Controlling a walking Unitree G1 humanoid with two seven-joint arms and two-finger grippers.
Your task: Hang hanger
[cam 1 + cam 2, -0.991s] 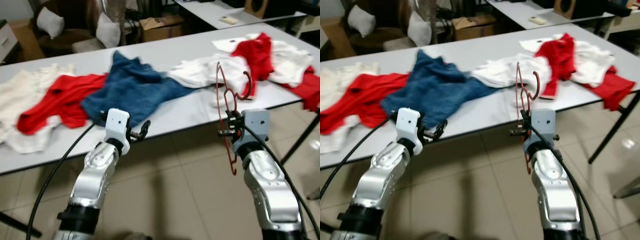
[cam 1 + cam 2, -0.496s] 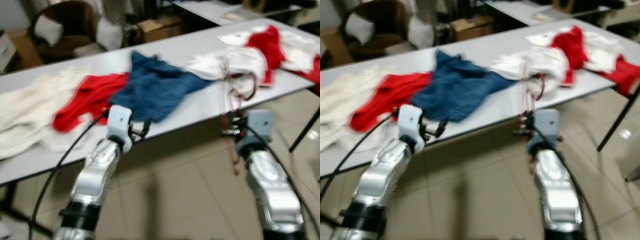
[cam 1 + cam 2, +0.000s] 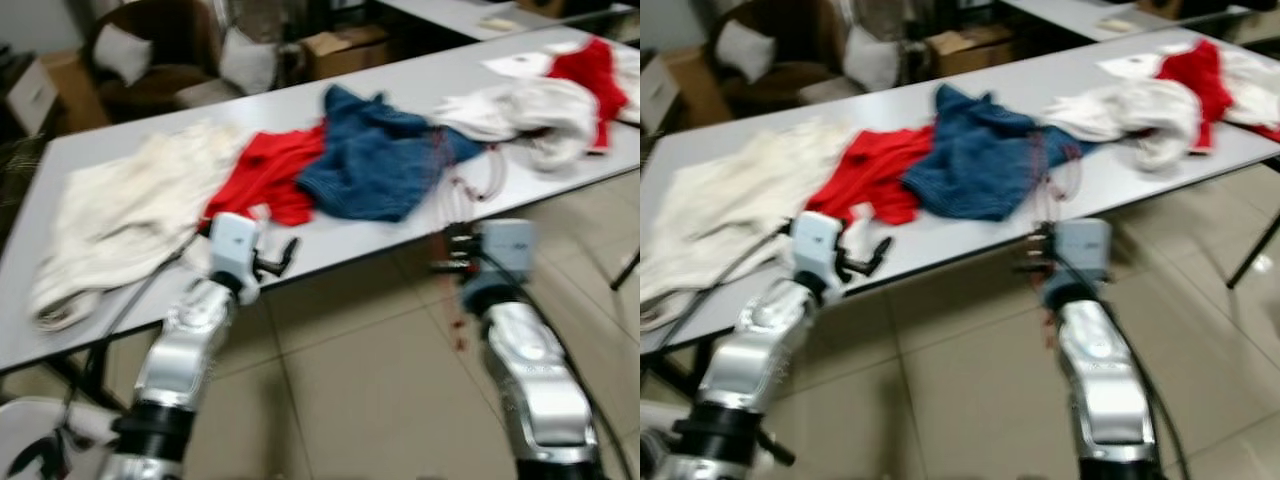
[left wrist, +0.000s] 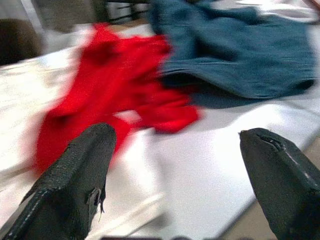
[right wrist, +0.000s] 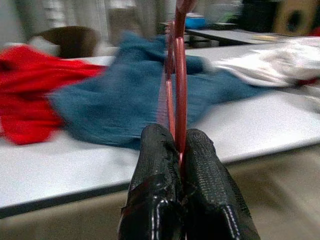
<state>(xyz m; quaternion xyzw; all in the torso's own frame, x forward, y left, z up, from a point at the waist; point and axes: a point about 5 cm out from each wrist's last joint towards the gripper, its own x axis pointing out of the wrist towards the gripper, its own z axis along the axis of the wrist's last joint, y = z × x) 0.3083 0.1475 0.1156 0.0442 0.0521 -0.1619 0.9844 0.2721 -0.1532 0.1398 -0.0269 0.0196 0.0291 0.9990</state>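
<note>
We hold our right gripper (image 5: pixel 175 150) out over the tiled floor (image 3: pixel 360 400), just short of the near edge of the grey table (image 3: pixel 400 235), and its two black fingers are pressed together on the thin red hanger (image 5: pixel 178 75). The hanger stands upright in our grip, its wire rising above the fingers in front of the table edge; in the head views it is blurred, a faint red line above the gripper and a short red end below it. Our left gripper (image 4: pixel 180 170) reaches toward the near edge too, fingers spread wide with nothing between them, pointed at the red garment (image 3: pixel 260 180). Along the tabletop, from our left end to the right: a cream cloth (image 3: pixel 120 215) spread flat, then the red garment, then a crumpled blue garment (image 3: pixel 385 165) lying partly against it, then a heap of white cloth (image 3: pixel 535 105) with a second red piece (image 3: pixel 590 65) near the far right corner. Behind the table stand a brown armchair with white cushions (image 3: pixel 165 60) and a cardboard box (image 3: pixel 345 45)
</note>
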